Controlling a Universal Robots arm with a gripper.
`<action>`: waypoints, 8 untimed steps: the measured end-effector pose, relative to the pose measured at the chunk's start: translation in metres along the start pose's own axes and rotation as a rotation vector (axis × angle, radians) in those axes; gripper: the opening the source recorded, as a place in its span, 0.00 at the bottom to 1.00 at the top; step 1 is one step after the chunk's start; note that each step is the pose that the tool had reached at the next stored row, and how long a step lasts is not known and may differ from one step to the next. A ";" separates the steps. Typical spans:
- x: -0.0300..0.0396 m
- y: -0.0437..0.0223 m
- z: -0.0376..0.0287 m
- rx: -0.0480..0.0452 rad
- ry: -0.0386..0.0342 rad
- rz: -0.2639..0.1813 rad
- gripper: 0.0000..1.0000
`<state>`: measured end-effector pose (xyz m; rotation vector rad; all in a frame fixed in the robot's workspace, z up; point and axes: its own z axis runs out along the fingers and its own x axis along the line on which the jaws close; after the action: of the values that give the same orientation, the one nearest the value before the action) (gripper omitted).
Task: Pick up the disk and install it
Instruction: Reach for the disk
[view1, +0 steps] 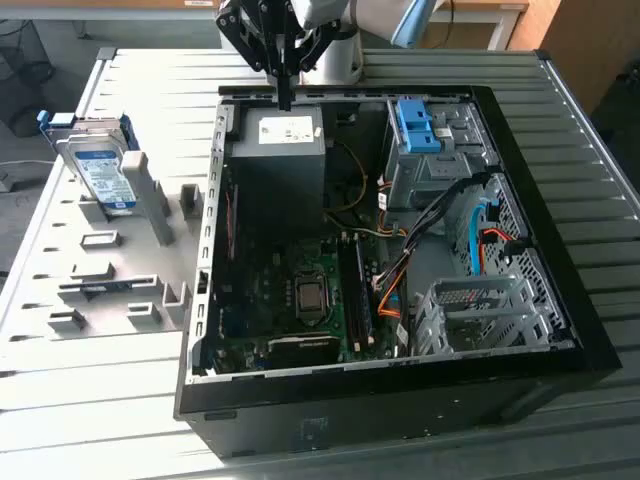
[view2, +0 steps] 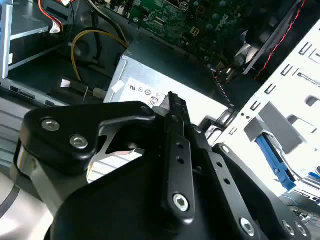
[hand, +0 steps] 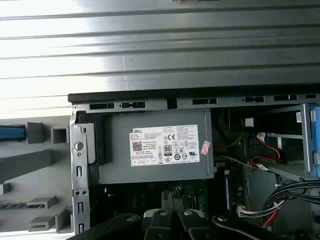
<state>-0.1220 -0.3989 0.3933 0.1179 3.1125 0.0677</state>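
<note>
Gripper (view1: 285, 98) hangs closed and empty, pointing down over the power supply (view1: 280, 150) in the open computer case (view1: 590, 350). The exterior view shows the disk (view1: 100, 172) standing tilted in a grey rack (view1: 110, 290), well apart at the exterior view's left.

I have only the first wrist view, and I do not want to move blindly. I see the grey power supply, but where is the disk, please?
Observer: In the exterior view, the disk stands tilted in a grey fixture. It is outside the computer case, at the exterior view's left.
Operator: Is the gripper close to it?
Observer: No. The gripper hangs over the power supply, by the case's far wall, well apart from the disk.
Operator: What else is inside the case?
Observer: A silver metal cage sits in the case's near corner, at the exterior view's right.
</note>
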 end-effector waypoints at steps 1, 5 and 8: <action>0.0000 0.0000 0.0000 0.0000 0.0000 0.000 0.11; 0.0003 0.0000 0.0000 0.0000 0.0000 0.000 0.11; 0.0017 -0.0001 -0.0001 0.0001 0.0000 0.000 0.11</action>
<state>-0.1237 -0.3989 0.3933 0.1179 3.1125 0.0676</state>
